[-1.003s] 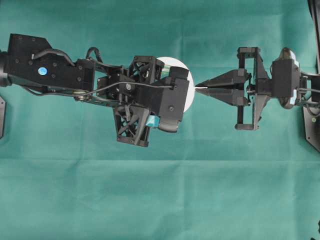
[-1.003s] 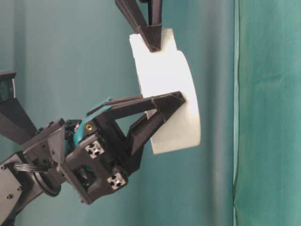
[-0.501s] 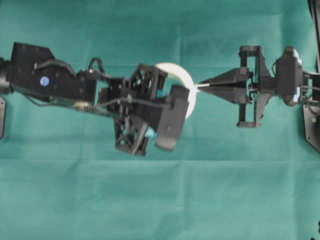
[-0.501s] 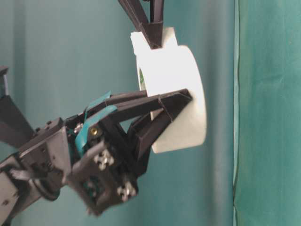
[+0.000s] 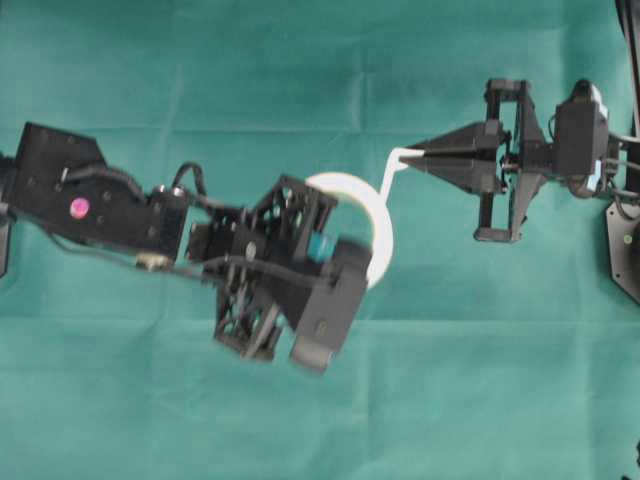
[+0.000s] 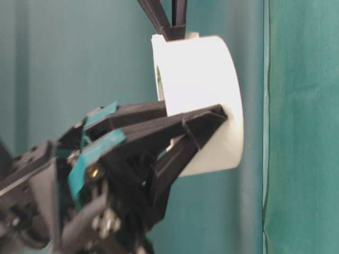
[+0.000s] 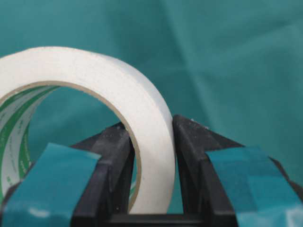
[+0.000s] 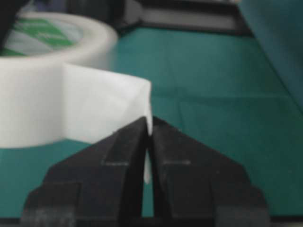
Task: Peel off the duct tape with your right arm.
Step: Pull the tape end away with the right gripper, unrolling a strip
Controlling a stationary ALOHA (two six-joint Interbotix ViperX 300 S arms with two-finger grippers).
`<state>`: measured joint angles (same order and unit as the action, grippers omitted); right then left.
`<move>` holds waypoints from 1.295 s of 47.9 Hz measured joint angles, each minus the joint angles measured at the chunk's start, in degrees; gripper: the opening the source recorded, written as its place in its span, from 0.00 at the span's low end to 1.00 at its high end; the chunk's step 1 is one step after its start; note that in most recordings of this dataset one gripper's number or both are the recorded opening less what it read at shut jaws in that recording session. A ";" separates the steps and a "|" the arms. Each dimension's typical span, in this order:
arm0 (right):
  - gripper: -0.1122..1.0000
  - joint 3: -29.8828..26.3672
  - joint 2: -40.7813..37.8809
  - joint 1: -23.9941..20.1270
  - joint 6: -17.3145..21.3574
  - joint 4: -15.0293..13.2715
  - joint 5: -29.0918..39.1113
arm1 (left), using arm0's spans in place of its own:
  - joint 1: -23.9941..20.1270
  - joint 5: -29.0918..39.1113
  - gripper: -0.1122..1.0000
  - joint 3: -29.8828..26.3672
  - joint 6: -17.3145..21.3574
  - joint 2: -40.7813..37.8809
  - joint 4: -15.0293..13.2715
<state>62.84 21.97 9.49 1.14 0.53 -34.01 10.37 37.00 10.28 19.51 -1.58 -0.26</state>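
Observation:
The duct tape [image 5: 372, 212], a white roll with a green-and-white printed core, hangs above the cloth, clamped by my left gripper [image 5: 362, 262]. In the left wrist view its teal-taped fingers [image 7: 239, 175] press the roll's wall [image 7: 118, 90] from inside and outside. My right gripper [image 5: 412, 157] is shut on the loose tab [image 5: 393, 172], up and to the right of the roll. A short white strip [image 8: 104, 106] runs from the roll [image 8: 42, 42] into the plain black tips [image 8: 147, 122]. At table level, the right tips [image 6: 172, 30] meet the roll's top [image 6: 201, 74].
Green cloth [image 5: 330, 400] covers the whole table, with a crease running across it below the arms. A black base plate [image 5: 625, 255] sits at the right edge. A green curtain [image 6: 302, 127] stands behind the roll at table level.
The left arm has swung toward the bottom of the overhead view, turning the roll. The right gripper has moved up and right with the tab, drawing a short strip off the roll.

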 measured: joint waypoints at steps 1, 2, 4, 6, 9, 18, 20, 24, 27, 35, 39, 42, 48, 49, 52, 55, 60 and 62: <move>0.02 0.09 0.00 0.18 0.09 -0.09 -0.09 | 0.35 0.00 0.30 0.09 0.53 0.09 0.00; 0.02 0.09 0.00 0.44 0.00 -0.09 -0.09 | 0.62 0.00 0.30 0.09 0.88 0.18 0.00; 0.02 0.18 0.00 0.79 0.00 -0.09 -0.18 | 1.05 0.00 0.30 0.09 1.58 0.26 0.00; 0.02 0.26 0.00 1.05 0.09 -0.09 -0.35 | 1.32 0.00 0.30 0.00 2.11 0.44 0.00; 0.02 0.35 0.00 1.23 0.09 -0.09 -0.44 | 1.41 0.00 0.30 0.00 2.64 0.62 0.09; 0.02 0.35 0.00 2.02 0.09 -0.09 -0.53 | 1.49 0.00 0.30 0.00 3.16 0.79 0.00; 0.02 0.44 0.00 2.81 -0.09 -0.09 -0.53 | 1.85 0.00 0.30 0.00 3.43 0.88 0.00; 0.02 0.44 0.09 3.87 0.09 -0.09 -0.53 | 2.99 -0.09 0.30 0.00 4.75 1.32 0.00; 0.02 0.44 0.09 3.96 0.09 -0.09 -0.53 | 3.52 -0.18 0.30 0.09 5.54 1.85 0.00; 0.02 0.44 0.09 4.75 0.09 -0.18 -0.70 | 3.60 -1.41 0.30 0.09 7.56 2.55 0.00; 0.02 0.44 0.00 5.27 -0.09 -0.18 -0.70 | 3.78 -2.20 0.30 0.09 8.09 2.72 0.00; 0.02 0.44 -0.18 6.15 0.09 -0.26 -0.70 | 4.48 -2.99 0.30 0.09 8.79 2.99 0.00; 0.02 0.35 -0.79 6.59 0.09 -0.18 -1.05 | 4.83 -5.01 0.30 0.09 9.49 3.78 0.00; 0.02 0.35 -0.88 6.59 0.09 -0.18 -1.14 | 4.83 -5.27 0.30 0.09 9.84 4.04 0.00; 0.02 0.18 -1.23 6.68 0.09 -0.26 -1.32 | 4.83 -6.42 0.30 0.09 10.37 4.48 0.09; 0.02 -0.18 -1.67 6.68 0.09 -0.26 -1.67 | 4.92 -7.73 0.30 0.35 10.90 4.83 0.00; 0.02 -0.44 -2.55 6.77 -0.18 -0.26 -1.67 | 5.01 -9.93 0.30 0.88 11.43 5.54 0.00; 0.02 -0.44 -3.08 7.21 0.18 -0.26 -1.49 | 5.54 -11.07 0.30 1.14 11.69 5.80 0.00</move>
<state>62.40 18.90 16.70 1.32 0.26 -35.51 15.91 25.93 11.43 31.20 4.22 -0.26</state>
